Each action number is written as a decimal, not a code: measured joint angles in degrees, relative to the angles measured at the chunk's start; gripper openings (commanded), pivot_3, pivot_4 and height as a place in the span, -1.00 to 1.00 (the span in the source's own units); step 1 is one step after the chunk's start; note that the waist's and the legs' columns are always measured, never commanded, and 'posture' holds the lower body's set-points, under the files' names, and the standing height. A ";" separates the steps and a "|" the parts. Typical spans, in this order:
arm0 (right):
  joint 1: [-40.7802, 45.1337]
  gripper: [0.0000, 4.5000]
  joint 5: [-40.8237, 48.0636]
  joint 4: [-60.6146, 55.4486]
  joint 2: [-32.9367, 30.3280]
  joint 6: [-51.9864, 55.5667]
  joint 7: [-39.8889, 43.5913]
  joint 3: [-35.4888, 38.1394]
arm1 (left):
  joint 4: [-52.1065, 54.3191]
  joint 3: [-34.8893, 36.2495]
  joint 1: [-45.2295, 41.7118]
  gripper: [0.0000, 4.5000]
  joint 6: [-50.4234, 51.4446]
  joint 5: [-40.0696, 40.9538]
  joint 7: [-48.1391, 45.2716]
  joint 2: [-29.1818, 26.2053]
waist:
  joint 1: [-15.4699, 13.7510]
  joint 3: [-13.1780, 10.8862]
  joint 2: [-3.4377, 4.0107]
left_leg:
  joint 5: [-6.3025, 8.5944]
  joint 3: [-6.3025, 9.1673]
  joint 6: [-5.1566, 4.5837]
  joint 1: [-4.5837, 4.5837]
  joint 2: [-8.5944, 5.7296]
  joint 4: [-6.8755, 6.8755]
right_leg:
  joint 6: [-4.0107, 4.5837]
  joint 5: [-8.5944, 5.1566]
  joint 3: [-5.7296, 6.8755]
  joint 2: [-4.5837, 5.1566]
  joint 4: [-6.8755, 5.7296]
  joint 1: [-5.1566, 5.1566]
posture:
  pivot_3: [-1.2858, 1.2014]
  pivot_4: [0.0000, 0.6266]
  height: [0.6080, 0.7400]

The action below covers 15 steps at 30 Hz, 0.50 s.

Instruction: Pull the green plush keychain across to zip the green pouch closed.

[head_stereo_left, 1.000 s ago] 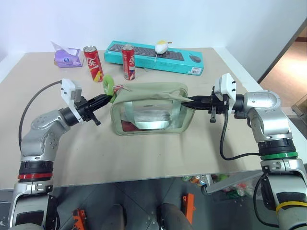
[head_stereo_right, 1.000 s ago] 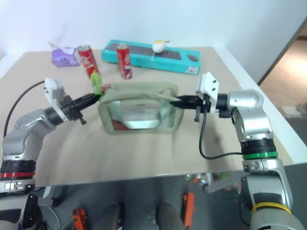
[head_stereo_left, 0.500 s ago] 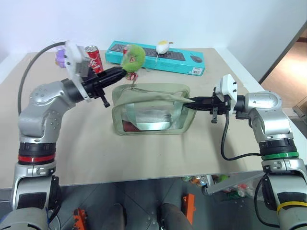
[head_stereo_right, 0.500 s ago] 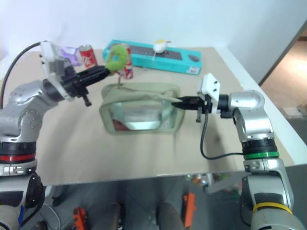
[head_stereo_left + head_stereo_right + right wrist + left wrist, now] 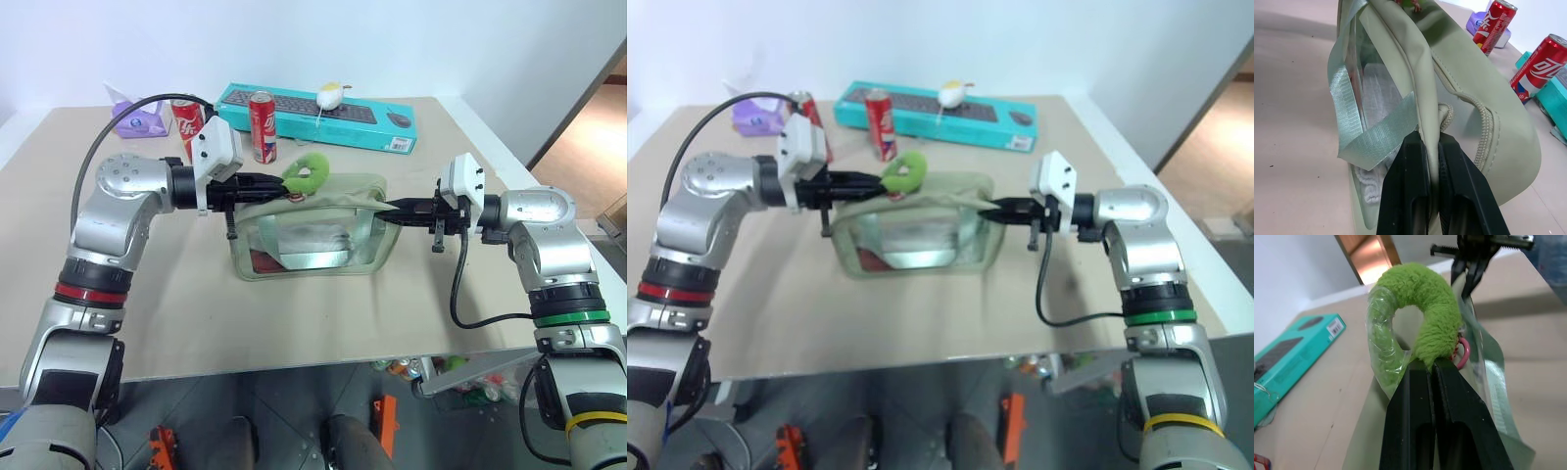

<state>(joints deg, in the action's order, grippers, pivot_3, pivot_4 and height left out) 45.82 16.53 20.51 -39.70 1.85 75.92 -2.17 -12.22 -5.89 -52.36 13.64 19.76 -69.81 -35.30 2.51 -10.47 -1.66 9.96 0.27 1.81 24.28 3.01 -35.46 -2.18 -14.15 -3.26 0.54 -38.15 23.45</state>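
Left eye view: left end effector point(image 5: 279, 186) pinches green plush keychain point(image 5: 308, 172) over green pouch point(image 5: 323, 220).

You have two cans point(image 5: 192, 124) point(image 5: 262, 125), one pouch point(image 5: 312, 227), one keychain point(image 5: 308, 172), one keyboard box point(image 5: 313, 115), one tissue pack point(image 5: 139, 116), two grippers point(image 5: 277, 190) point(image 5: 396, 207).

Zipper slider hidden beneath the green plush keychain point(image 5: 308, 172); green pouch point(image 5: 312, 226) contents blur behind its clear window.

Place: I think I'm in a test room or lab.
Clues: plain table point(image 5: 294, 313), bare white wall point(image 5: 392, 39), keyboard box point(image 5: 313, 116) at 12 o'clock, open doorway point(image 5: 588, 127) at 2 o'clock.
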 measured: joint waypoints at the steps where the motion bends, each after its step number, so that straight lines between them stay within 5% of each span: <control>1: 0.00 -1.00 0.00 0.00 0.00 0.00 -0.04 0.00 | -0.70 0.00 -0.45 -0.60 0.03 -0.02 -0.72 -0.01 | 0.00 0.00 0.00 | 0.00 0.00 0.00 0.01 0.00 0.00 | 0.00 0.00 0.00 0.00 0.00 0.00 | 0.03 -0.52 1.00; 11: 0.00 -1.00 -0.08 0.00 0.01 -0.44 -0.29 0.00 | -0.98 1.51 -3.06 0.89 2.89 1.97 -5.91 -2.51 | 0.04 -0.01 0.02 | 0.00 0.01 0.00 0.01 0.01 -0.01 | 0.00 0.00 0.01 0.00 -0.01 0.01 | 0.03 -0.52 1.00; 15: 0.07 -1.00 -0.14 0.13 0.11 -0.57 -0.30 -0.07 | 1.38 4.40 -2.88 0.89 7.14 4.41 -5.50 -5.20 | 0.09 -0.02 0.02 | 0.00 0.01 0.00 0.01 0.02 0.00 | 0.00 0.00 0.01 0.00 -0.01 0.02 | 0.03 -0.52 1.00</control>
<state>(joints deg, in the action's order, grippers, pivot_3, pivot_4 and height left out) 45.89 16.39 20.64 -39.59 1.29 75.62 -2.24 -10.84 -1.49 -55.24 20.79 24.16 -75.32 -40.50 2.59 -10.49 -1.64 9.96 0.29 1.81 24.30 3.03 -35.46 -2.19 -14.15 -3.26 0.54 -38.16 23.47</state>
